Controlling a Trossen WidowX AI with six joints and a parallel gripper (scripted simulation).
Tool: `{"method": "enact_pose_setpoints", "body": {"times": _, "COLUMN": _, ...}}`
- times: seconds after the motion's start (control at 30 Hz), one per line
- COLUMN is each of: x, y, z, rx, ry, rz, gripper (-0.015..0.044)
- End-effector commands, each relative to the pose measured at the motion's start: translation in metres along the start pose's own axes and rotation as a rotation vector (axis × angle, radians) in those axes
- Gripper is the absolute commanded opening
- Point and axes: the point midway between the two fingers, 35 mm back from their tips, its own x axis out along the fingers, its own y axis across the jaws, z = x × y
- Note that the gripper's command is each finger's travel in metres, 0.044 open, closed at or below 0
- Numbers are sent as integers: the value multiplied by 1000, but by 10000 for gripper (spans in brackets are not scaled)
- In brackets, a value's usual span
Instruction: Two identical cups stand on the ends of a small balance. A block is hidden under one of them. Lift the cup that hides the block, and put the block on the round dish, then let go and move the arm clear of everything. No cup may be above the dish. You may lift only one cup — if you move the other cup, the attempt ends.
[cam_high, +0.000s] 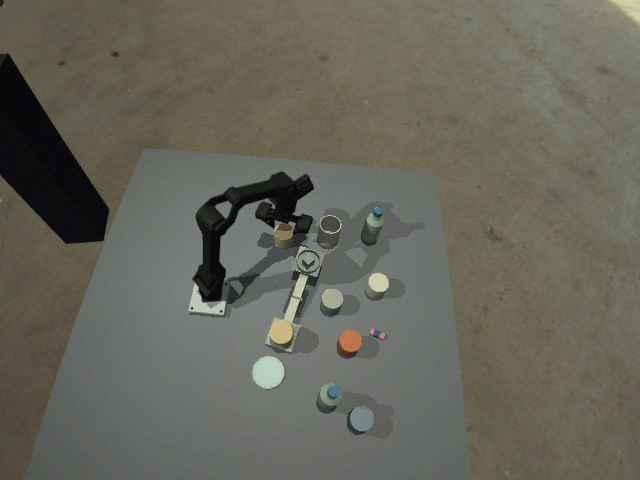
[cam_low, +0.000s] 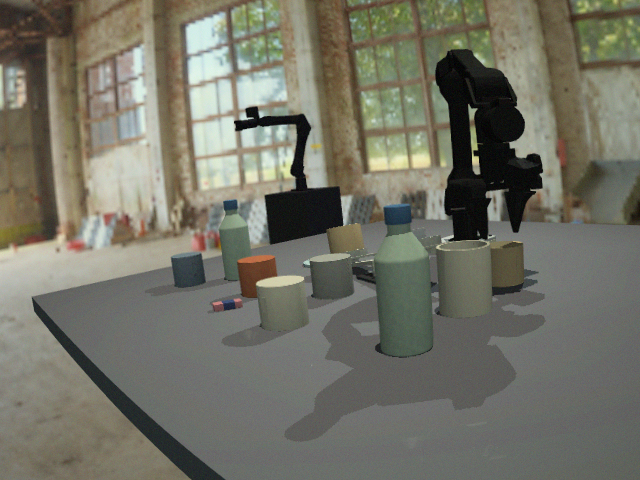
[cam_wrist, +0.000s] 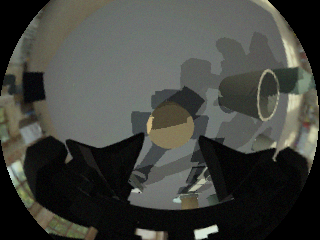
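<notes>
A tan cup (cam_high: 283, 239) (cam_low: 507, 266) (cam_wrist: 170, 140) stands on the table beside the far end of the balance (cam_high: 292, 310). My gripper (cam_high: 284, 221) (cam_low: 501, 231) (cam_wrist: 172, 138) is open just above this cup, with its fingertips apart and clear of it. A small grey block (cam_high: 308, 260) sits uncovered in the ring on the far end of the balance. The other tan cup (cam_high: 281, 332) (cam_low: 345, 238) (cam_wrist: 189, 202) stands on the near end. The pale round dish (cam_high: 268, 372) lies near that end, with nothing on it.
An open grey-beige container (cam_high: 329, 232) (cam_low: 463, 281) (cam_wrist: 237, 94) stands right of the lifted-off cup. A green bottle (cam_high: 371, 229) (cam_low: 403, 294) is beyond it. Grey (cam_high: 331, 302), cream (cam_high: 376, 286) and orange (cam_high: 349, 344) cylinders stand right of the balance. Another bottle (cam_high: 329, 397) and a blue cylinder (cam_high: 360, 420) are nearer.
</notes>
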Motion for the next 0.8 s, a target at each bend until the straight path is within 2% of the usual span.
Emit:
{"method": "enact_pose_setpoints", "body": {"times": 0.0, "x": -8, "y": -16, "z": -6, "rx": 64, "ry": -2, "rz": -3, "gripper": 282}}
{"method": "enact_pose_setpoints", "body": {"times": 0.03, "x": -10, "y": -20, "z": -9, "rx": 82, "ry": -2, "rz": -4, "gripper": 260}}
{"method": "enact_pose_setpoints", "body": {"times": 0.53, "x": -53, "y": -113, "z": -77, "rx": 489, "ry": -11, "rz": -16, "gripper": 260}}
{"method": "enact_pose_setpoints", "body": {"times": 0.77, "x": -50, "y": -120, "z": -86, "rx": 526, "ry": -1, "rz": -13, "gripper": 260}}
